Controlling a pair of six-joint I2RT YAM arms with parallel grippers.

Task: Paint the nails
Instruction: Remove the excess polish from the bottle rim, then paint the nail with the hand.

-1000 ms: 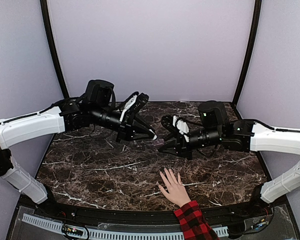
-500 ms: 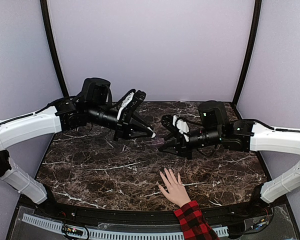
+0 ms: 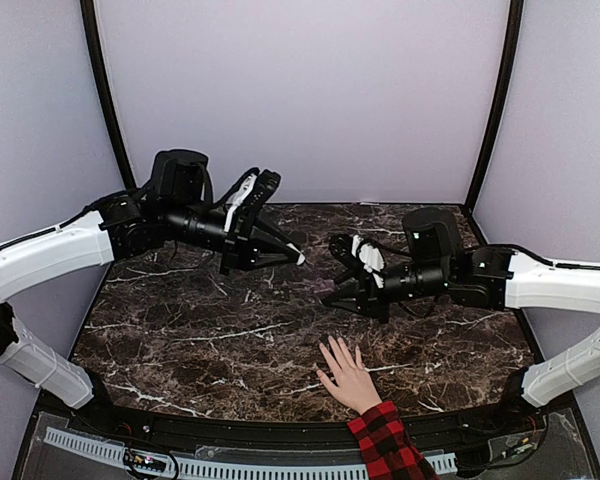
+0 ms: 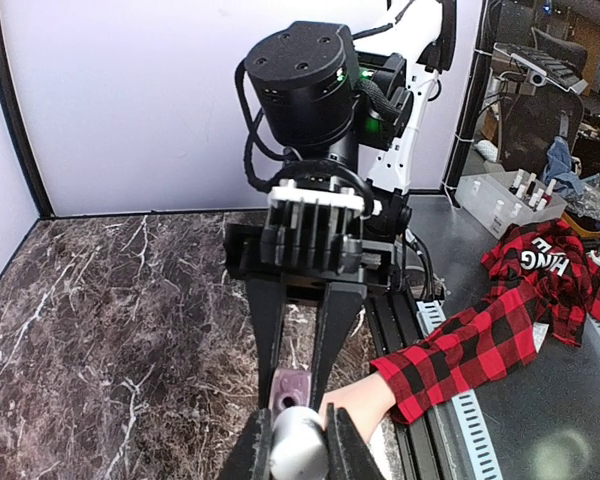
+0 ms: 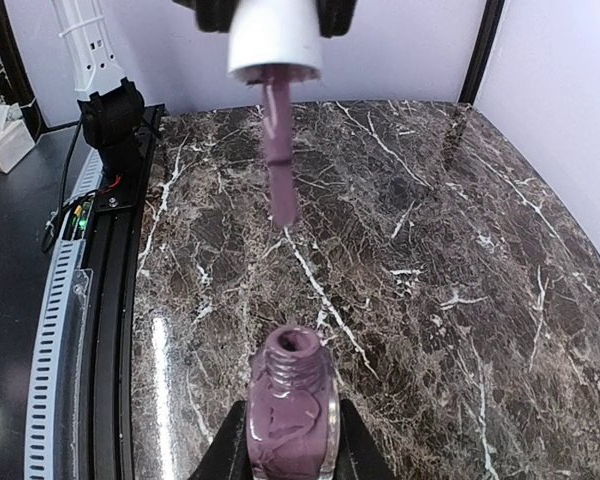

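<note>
Left gripper [image 3: 290,253] is up over the marble table [image 3: 180,330], pinching the white cap [image 5: 275,45] tight, and the purple-wet brush [image 5: 278,165] hangs off it, clear of the bottle's mouth. Right gripper [image 3: 332,294] is clamped around the open bottle [image 5: 292,420] of purple polish, neck up, directly across from the brush.

Now the target. The dummy hand [image 3: 348,377] lies flat, palm down, at the near edge of the table, fingers lightly fanned, with the red-and-black plaid sleeve [image 3: 385,445] behind it. The nails [image 3: 336,345] are at the far ends of those fingers, too small from above to make out one by one. The fingers' long axis runs from the near edge away toward the grippers, leaning a touch left.

So the nails lie toward the near edge from the brush, lower down and a little to its right. The bottle hand is the nearer of the two, but the brush is with the left, and I'd judge it has to travel back and down to the fingertips.

Writing: the bottle shows no readable label. In the left wrist view a bundled plaid shirt [image 4: 550,285] off the table carries white letters, roughly "HNG", only partly legible.
</note>
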